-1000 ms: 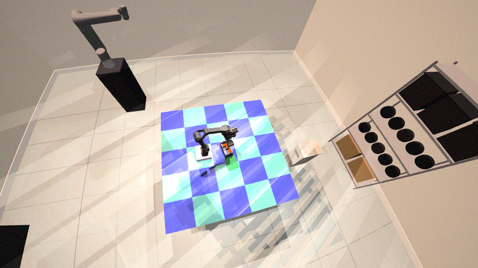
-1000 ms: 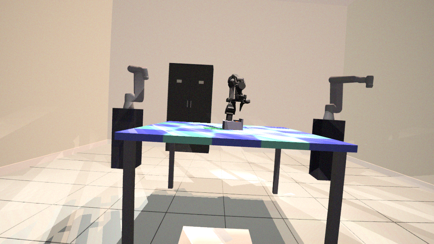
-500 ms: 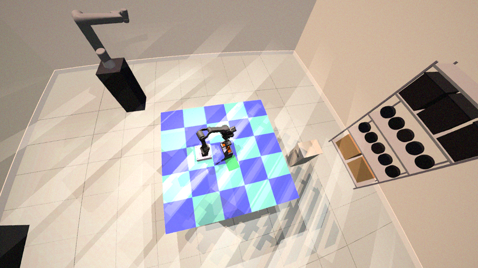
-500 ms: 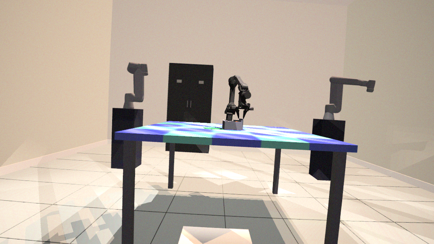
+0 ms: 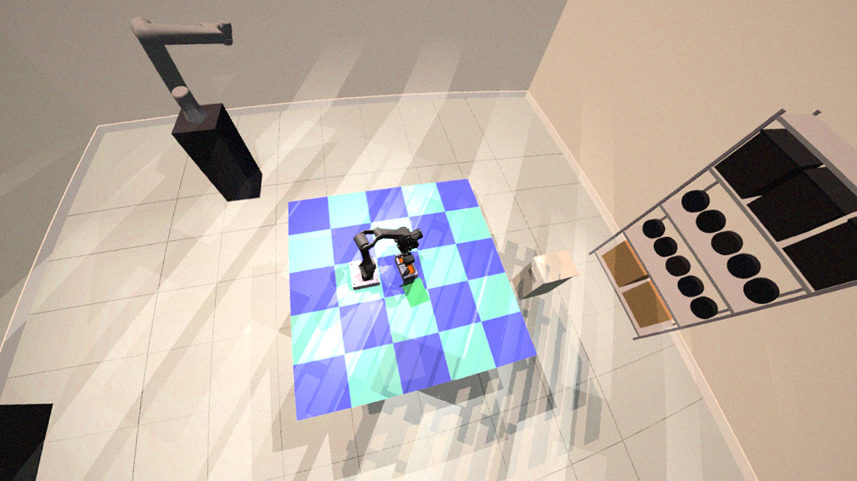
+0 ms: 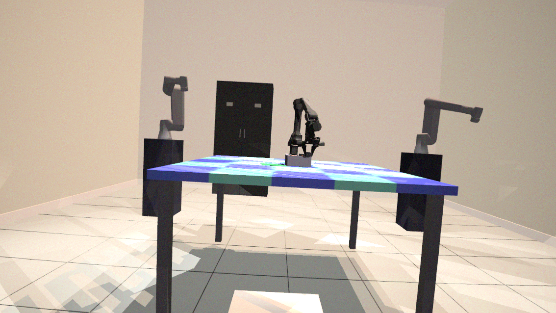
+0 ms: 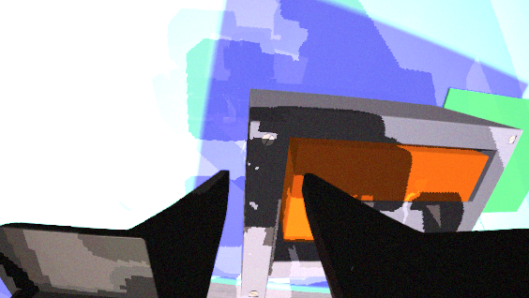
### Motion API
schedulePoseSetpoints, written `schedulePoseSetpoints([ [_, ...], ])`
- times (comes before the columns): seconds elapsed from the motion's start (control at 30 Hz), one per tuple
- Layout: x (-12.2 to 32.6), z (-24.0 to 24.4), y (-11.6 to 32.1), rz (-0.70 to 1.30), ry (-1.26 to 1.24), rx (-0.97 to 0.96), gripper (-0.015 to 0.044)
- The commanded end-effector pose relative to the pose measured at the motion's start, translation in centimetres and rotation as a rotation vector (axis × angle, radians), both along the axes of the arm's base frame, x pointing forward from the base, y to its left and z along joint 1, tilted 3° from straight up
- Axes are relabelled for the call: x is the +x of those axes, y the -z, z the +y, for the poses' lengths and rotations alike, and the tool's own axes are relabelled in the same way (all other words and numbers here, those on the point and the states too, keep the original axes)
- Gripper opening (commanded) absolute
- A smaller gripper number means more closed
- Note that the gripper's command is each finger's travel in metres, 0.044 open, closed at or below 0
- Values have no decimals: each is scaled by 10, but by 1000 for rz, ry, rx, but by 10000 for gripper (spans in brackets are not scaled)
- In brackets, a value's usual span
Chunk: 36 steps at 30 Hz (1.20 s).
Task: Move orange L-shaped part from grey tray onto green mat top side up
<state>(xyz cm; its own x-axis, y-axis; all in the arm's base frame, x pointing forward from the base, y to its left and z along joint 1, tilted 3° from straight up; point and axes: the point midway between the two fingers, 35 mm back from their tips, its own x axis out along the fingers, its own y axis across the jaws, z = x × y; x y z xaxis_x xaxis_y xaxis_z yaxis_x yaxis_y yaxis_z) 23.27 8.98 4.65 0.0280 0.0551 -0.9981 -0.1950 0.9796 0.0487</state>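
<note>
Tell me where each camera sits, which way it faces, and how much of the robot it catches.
Top: high overhead, tilted down on the checkered table; whole arm shows.
Exterior: low, at about table-top height, facing the table edge; whole arm and hand show.
Wrist: on the hand, facing down; only the open fingers show.
Shared: all three see the grey tray; top and wrist see the orange part and green mat.

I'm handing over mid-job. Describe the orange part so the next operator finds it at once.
On the checkered table, find the grey tray beside the arm's base, with the green mat next to it. The part lies in the tray's pocket, the only orange thing there, under the end effector.
</note>
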Motion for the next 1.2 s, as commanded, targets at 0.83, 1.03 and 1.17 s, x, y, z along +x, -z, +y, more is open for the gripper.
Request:
schedulePoseSetpoints([
  [0.83,-4,1,28,14,3,1,180],
  [1.03,-1,2,25,3,-1,4,180],
  [1.17,-1,2,25,3,-1,4,180],
])
